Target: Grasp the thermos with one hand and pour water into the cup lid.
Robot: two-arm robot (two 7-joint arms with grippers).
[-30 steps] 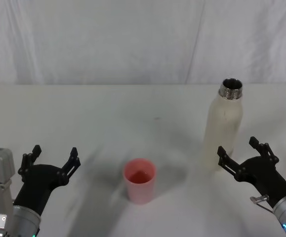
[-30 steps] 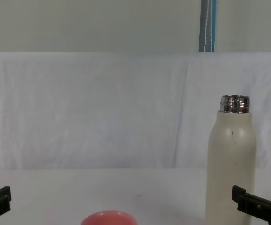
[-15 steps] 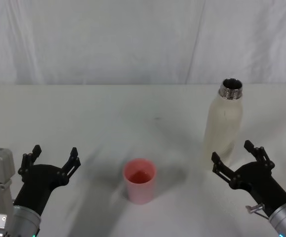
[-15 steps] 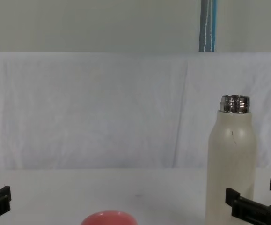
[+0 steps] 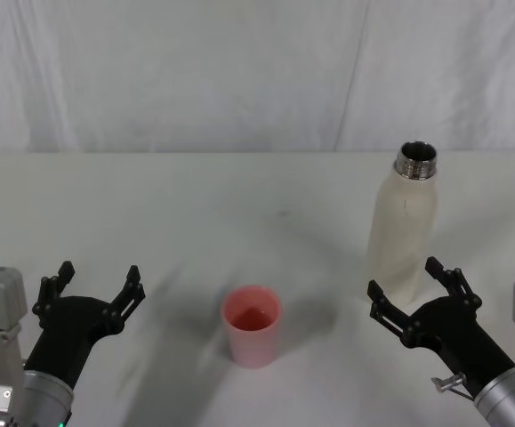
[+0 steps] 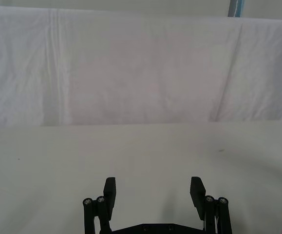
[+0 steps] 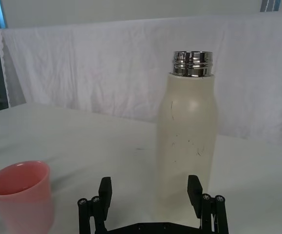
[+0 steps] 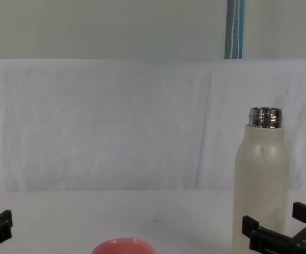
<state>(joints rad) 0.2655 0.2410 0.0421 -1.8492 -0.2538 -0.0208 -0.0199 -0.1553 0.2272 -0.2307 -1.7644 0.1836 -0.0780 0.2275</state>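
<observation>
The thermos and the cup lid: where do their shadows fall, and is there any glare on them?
Head view: soft grey shadows lie on the table around the cup lid and beside the thermos; the right claw, open, sits at the thermos base. Right wrist view: the steel neck shows bright reflections, the cream body is matte. Chest view: even light, no harsh glare.

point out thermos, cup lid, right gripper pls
thermos (image 5: 401, 233), head view, middle of the cream body.
cup lid (image 5: 253, 326), head view, pink side wall below the rim.
right gripper (image 5: 415, 294), head view, midway between its open fingertips, just short of the thermos.
</observation>
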